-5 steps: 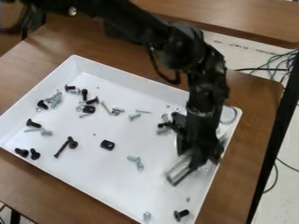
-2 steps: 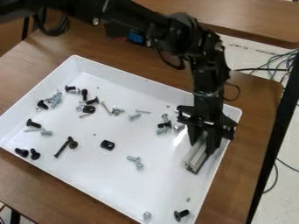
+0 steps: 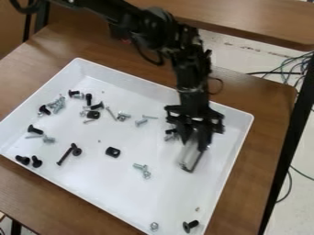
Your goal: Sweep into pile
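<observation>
White rectangular plastic tray [image 3: 120, 181] on brown wooden desk [image 3: 257, 98] | left: black and silver metal screws [image 3: 35, 130], scattered | middle: black rounded plate [image 3: 113, 152], then silver screws [image 3: 142, 168] | right: black gripper [image 3: 195, 143], fingers pinching silver metal bar [image 3: 191, 159] over tray

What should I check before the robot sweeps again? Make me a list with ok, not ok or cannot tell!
1. Gripper has hold of the metal bar: ok.
2. Metal bar is over the inside of the white tray: ok.
3. Bar's bottom edge touches the tray floor all along: cannot tell.
4. Small screws are in one pile: not ok, they lie in scattered bunches.
5. Black screw near the tray's bottom right corner is with the others: not ok, it lies apart from the bunches.
6. Black block is in a pile: not ok, it lies by itself.
</observation>
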